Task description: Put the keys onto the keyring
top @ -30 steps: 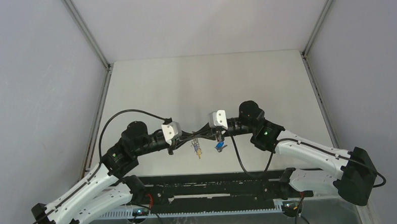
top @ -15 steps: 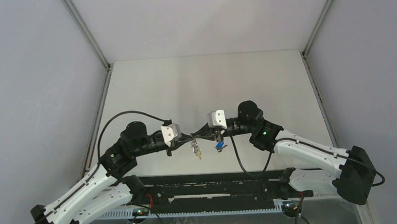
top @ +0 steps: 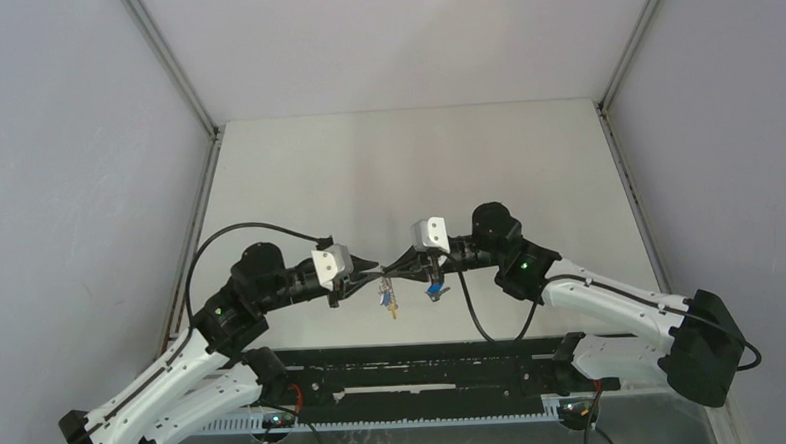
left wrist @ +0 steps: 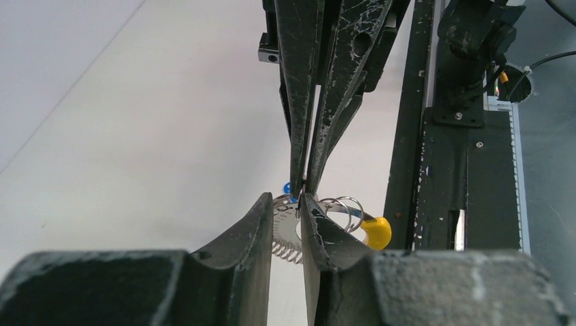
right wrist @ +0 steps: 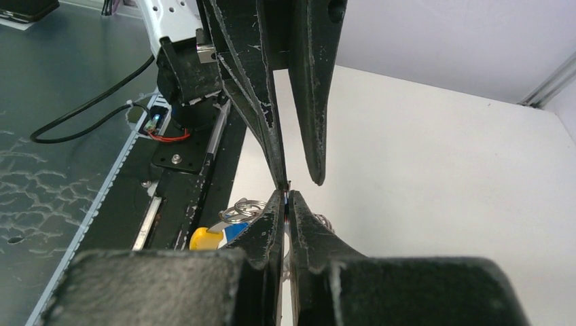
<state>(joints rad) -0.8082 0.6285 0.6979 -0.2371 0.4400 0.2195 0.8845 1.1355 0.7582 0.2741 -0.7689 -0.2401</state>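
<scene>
Silvery keyring (left wrist: pixel 289 231) with yellow section; blue-headed keys (top: pixel 433 289).

Top cam sits high behind both arms, looks down on the whole surface (top: pixel 406 161). Left wrist cam is very close, looks out past its own fingers (left wrist: pixel 261 224) at the other arm's tips. Right wrist cam does the same from the other side. All 3 share the spot where the tips meet.

- Both arms: white shells on the long links, black joints, small green lights.
- Left gripper (top: pixel 368 270) and right gripper (top: pixel 399 267): black, tapering, scuffed fingers (left wrist: pixel 299 81), a grey-white block behind each.
- Black cables loop behind each claw.
</scene>
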